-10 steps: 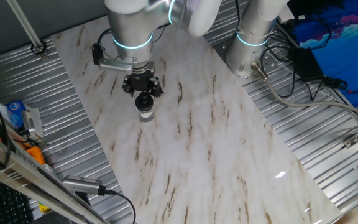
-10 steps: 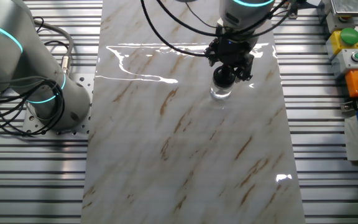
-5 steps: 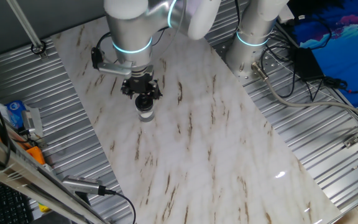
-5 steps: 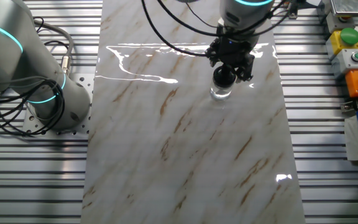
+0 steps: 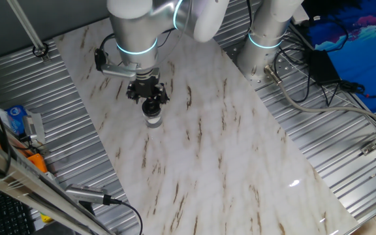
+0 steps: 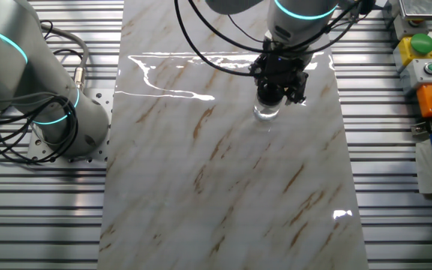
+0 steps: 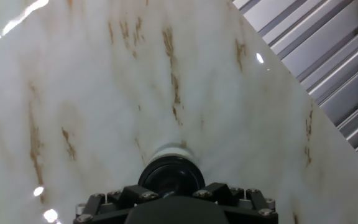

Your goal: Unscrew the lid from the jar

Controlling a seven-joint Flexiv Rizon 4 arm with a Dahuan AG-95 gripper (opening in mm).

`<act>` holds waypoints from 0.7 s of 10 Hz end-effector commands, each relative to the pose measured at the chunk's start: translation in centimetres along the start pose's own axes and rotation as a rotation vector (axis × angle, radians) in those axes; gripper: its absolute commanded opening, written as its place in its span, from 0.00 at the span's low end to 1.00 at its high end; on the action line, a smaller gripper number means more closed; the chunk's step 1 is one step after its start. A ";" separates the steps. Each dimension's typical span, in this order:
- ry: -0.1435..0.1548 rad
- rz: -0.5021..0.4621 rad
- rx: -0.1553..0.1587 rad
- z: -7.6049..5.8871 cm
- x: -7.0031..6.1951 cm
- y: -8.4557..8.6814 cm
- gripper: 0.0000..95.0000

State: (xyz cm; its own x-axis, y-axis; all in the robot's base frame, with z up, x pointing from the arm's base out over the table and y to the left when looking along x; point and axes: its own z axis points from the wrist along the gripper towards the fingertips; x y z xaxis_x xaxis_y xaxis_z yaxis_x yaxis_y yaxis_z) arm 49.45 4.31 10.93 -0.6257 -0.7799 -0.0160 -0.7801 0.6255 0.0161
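The jar [image 5: 153,119] stands upright on the marble tabletop [image 5: 201,143], its clear whitish body showing below the gripper. It also shows in the other fixed view [image 6: 267,113] and in the hand view [image 7: 169,152]. The black lid [image 5: 151,106] sits on top of it, also visible in the other fixed view [image 6: 269,96] and in the hand view [image 7: 170,177]. My gripper [image 5: 150,100] points straight down over the jar, and its fingers are closed around the lid. It also appears in the other fixed view [image 6: 274,88] and in the hand view [image 7: 173,190].
A second robot's base [image 5: 264,39] stands at the table's far right corner with cables [image 5: 305,72] beside it. Ribbed metal flooring [image 5: 38,104] surrounds the tabletop. A button box [image 6: 424,60] sits at the right edge of the other fixed view.
The hand has turned a little about the jar's axis while staying on the lid. The jar has stayed in the same spot.
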 end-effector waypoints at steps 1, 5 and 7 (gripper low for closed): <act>-0.004 0.010 -0.001 0.3 0.0 0.1 0.80; -0.001 0.024 -0.003 0.9 0.2 0.8 0.80; -0.003 0.041 -0.004 1.1 0.3 1.1 0.80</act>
State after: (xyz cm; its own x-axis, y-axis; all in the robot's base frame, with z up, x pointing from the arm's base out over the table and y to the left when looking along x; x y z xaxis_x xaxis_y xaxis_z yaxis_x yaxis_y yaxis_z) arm 48.36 4.79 9.76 -0.6582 -0.7525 -0.0202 -0.7528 0.6579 0.0203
